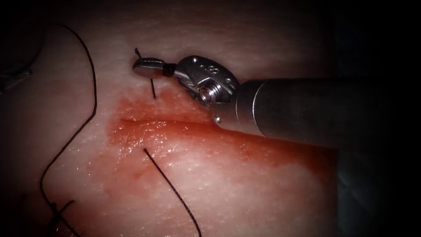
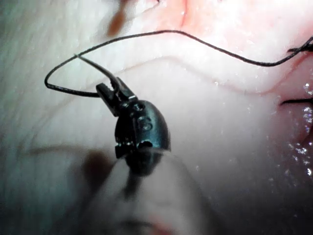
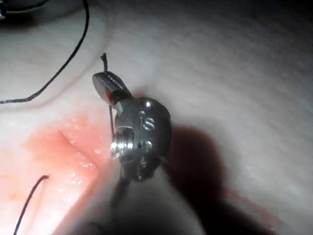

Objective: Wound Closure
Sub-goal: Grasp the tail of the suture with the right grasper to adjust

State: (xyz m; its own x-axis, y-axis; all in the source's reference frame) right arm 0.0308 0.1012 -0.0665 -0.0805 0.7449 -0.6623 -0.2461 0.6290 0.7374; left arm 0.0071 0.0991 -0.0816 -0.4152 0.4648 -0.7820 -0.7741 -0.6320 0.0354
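The cut (image 1: 175, 127) runs across the tissue (image 1: 263, 193) as a reddened line with red fluid (image 1: 144, 136) pooled round it, and I see no stitch bridging it along the stretch in view, so by my judgement most of the closure is left to do. A small tangle of thread, perhaps a knot (image 1: 57, 210), sits at the near left, well away from the cut; I cannot tell whether it ties anything.

The right gripper (image 1: 147, 70) lies on the far side of the cut, toward its left end, jaws closed on a short piece of thread (image 1: 152, 87) whose ends stick out above and below them. The left gripper (image 2: 111, 93), seen in the left wrist view, is closed on the curved needle of the long thread (image 2: 205, 46), which curls in a loop just beside its tip and trails off over the tissue. In the endoscope view that long thread (image 1: 90, 87) sweeps down the left side.

A loose thread end (image 1: 171, 184) lies on the near side of the cut.
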